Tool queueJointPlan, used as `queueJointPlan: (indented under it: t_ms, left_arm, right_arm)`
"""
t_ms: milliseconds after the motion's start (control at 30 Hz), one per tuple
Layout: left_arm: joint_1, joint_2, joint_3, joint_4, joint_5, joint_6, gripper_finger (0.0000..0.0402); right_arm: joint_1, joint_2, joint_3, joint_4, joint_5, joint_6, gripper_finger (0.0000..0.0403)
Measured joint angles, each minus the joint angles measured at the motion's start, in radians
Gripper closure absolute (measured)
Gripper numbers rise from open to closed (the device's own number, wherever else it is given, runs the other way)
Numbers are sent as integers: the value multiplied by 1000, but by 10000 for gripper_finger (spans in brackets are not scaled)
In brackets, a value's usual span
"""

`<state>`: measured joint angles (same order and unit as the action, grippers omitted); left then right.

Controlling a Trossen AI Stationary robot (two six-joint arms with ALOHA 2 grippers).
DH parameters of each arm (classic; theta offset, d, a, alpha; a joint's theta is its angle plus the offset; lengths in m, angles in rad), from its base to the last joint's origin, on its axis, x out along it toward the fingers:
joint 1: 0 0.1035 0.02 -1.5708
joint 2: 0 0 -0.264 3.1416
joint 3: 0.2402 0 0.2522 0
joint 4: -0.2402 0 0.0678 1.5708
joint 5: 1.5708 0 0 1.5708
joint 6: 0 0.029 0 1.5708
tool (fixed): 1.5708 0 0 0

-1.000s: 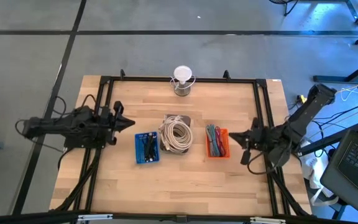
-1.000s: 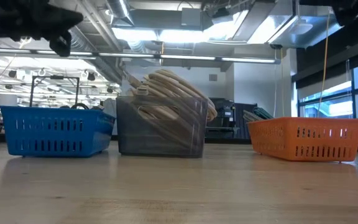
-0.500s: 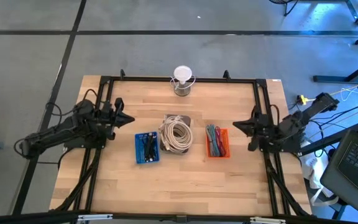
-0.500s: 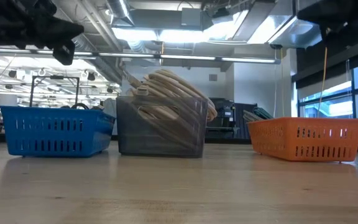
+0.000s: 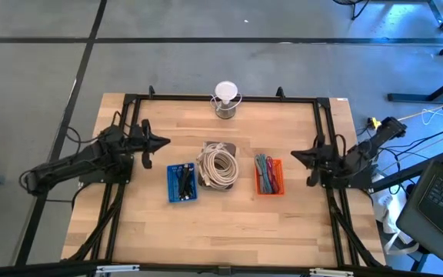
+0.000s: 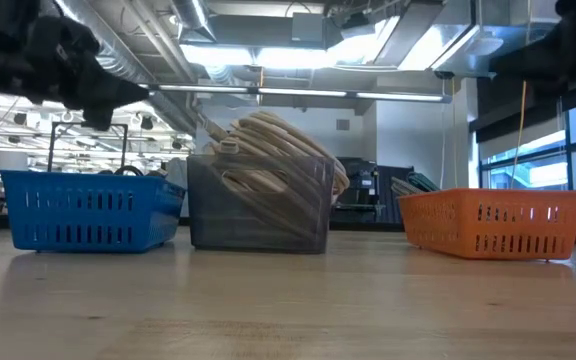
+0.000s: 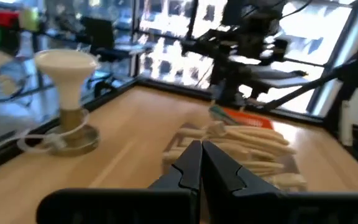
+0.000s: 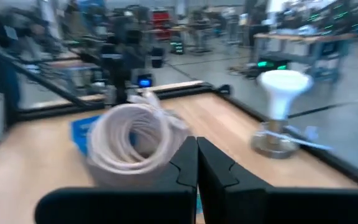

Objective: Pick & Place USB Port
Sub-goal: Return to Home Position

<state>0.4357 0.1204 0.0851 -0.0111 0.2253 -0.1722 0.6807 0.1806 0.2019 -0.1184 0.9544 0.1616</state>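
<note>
Three containers stand in a row on the table: a blue basket (image 5: 181, 183) with dark cables, a grey bin (image 5: 220, 165) with a coil of white cable, and an orange basket (image 5: 268, 175) with coloured cables. In the low view the blue basket (image 6: 88, 208), the grey bin (image 6: 260, 200) and the orange basket (image 6: 493, 220) rest on their bottoms. No single USB part can be made out. My left gripper (image 5: 163, 142) hovers shut to the left of the bin, also seen as my left gripper (image 7: 201, 163). My right gripper (image 5: 295, 157) hovers shut to the right of the orange basket, also seen as my right gripper (image 8: 196, 159).
A white mushroom-shaped lamp (image 5: 226, 98) stands at the middle of the table's far edge. A black frame (image 5: 229, 98) runs along the far edge and both sides. Bare wood (image 5: 221, 227) lies between the baskets and the near edge.
My left gripper has moved a little toward the far edge while its arm swung round behind it. My right gripper has moved toward the far edge and its arm has drawn in closer to the table's right side. The baskets and bin have stayed put.
</note>
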Motion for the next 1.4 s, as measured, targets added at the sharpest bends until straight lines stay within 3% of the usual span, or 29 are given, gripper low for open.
queueJointPlan:
  t_ms: [100, 200, 333, 600, 833, 933, 1167, 1400]
  left_arm:
    - [-45, 0, -76, 103, -38, -23, 400]
    - [-91, 13, -76, 62, -135, -7, 400]
    - [-134, 13, -76, 65, -151, 44, 400]
    - [-147, 13, -76, 59, -152, 53, 400]
    - [-147, 13, -76, 59, -151, 54, 400]
    - [-147, 13, -76, 59, -151, 54, 400]
    - [-147, 13, -76, 59, -150, 54, 400]
    - [-147, 13, -76, 59, -148, 54, 400]
  right_arm:
    - [15, -1, -11, -29, 75, -18, 403]
    - [28, 0, -12, -86, 82, 17, 403]
    - [43, 0, -12, -172, 73, 120, 403]
    - [52, 0, -12, -191, -146, 283, 403]
    - [52, 8, -12, -181, -253, 363, 403]
    - [52, 28, -22, -122, -272, 311, 403]
    - [52, 41, -181, 196, -304, 127, 403]
    - [46, 55, -194, 201, -296, -20, 403]
